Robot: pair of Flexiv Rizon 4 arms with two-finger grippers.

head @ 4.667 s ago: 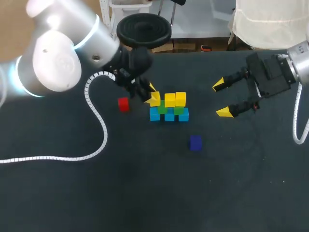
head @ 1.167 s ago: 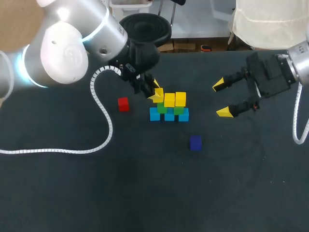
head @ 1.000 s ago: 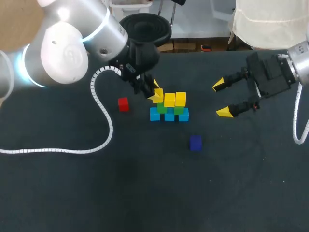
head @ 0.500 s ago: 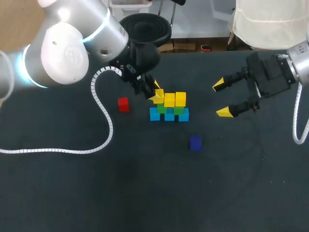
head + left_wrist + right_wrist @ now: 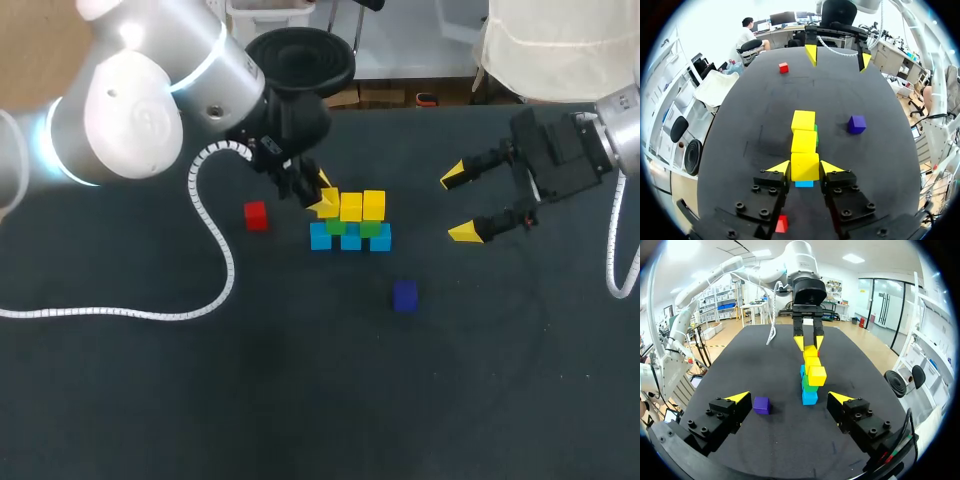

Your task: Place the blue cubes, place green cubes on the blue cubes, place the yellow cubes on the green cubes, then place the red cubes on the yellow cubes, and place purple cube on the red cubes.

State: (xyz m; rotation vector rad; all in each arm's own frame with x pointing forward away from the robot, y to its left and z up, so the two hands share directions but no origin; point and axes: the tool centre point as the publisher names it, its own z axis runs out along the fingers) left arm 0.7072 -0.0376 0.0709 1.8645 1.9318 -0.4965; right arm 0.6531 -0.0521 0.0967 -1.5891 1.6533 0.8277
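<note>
You have a stack of cubes at the middle of the table, built in rows that run left to right: a bottom row on the table, a middle row on it, and a top row on that. The top row's left-end cube sits between the fingers of the left gripper, which touch it from both sides. A loose cube lies left of the stack, apart from it. Another loose cube lies in front of the stack, to its right. The right gripper hangs right of the stack, well apart.
</note>
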